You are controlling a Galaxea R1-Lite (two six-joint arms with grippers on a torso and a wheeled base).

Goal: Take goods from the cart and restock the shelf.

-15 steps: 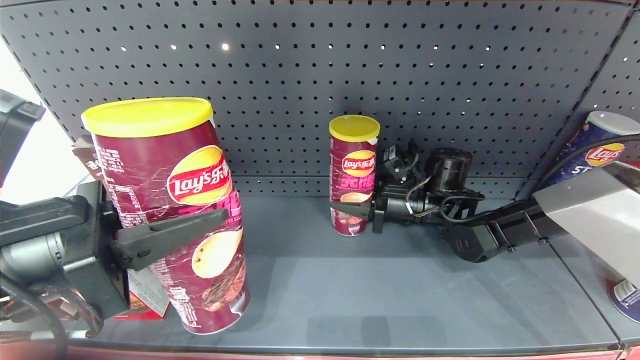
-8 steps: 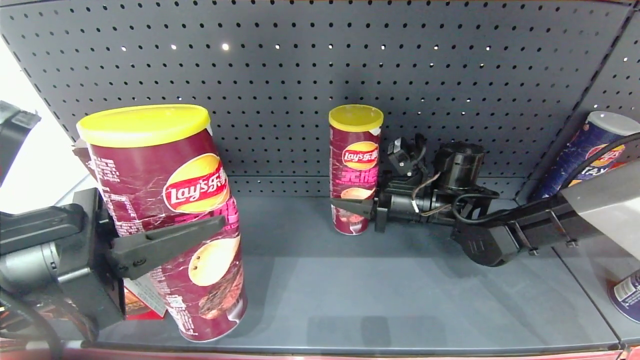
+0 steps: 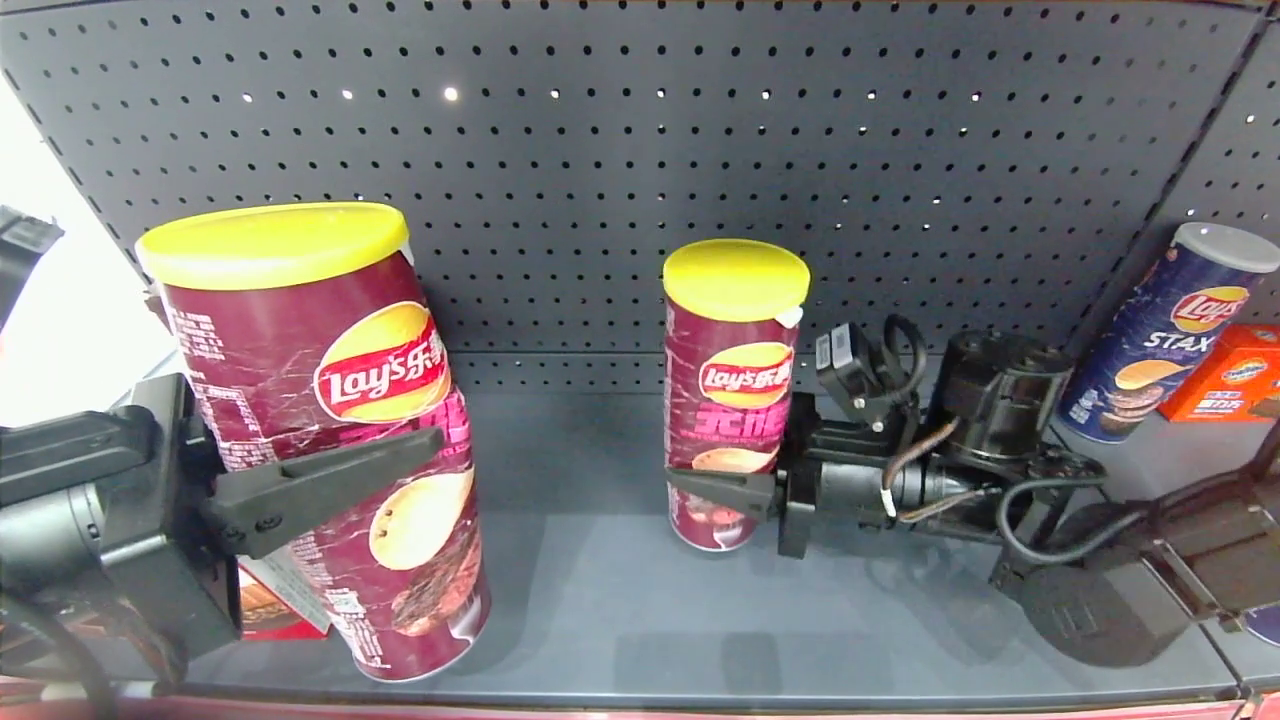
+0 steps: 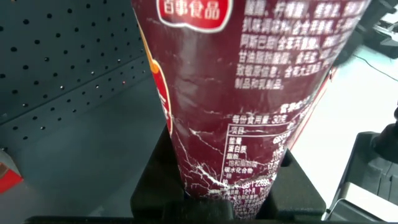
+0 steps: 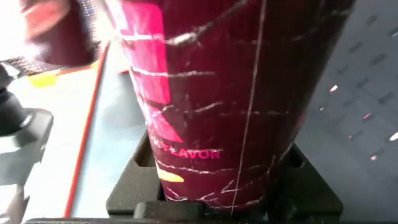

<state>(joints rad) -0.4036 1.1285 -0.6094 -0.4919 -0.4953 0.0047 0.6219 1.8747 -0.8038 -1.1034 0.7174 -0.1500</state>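
Holding a tall dark red chip can with a yellow plastic lid (image 3: 300,340), the left hand (image 3: 405,440) pinches it around the middle, one black finger in front and one behind. This can is at the left front of the flat grey metal shelf (image 3: 600,610), close to the front edge, and it leans a little. The right hand (image 3: 705,470) pinches a second dark red chip can with a yellow lid (image 3: 735,380) low on its side. That can is upright near the middle of the shelf, well apart from the first one. I cannot tell if either can's bottom touches the shelf. A small red cardboard box (image 3: 270,610) sits just behind the left can, partly hidden by it. Far to the right stands a dark blue chip can with a pale grey lid (image 3: 1165,330), with a small orange box (image 3: 1225,375) just beside it. A dark grey back wall full of little round holes (image 3: 700,150) rises behind everything.
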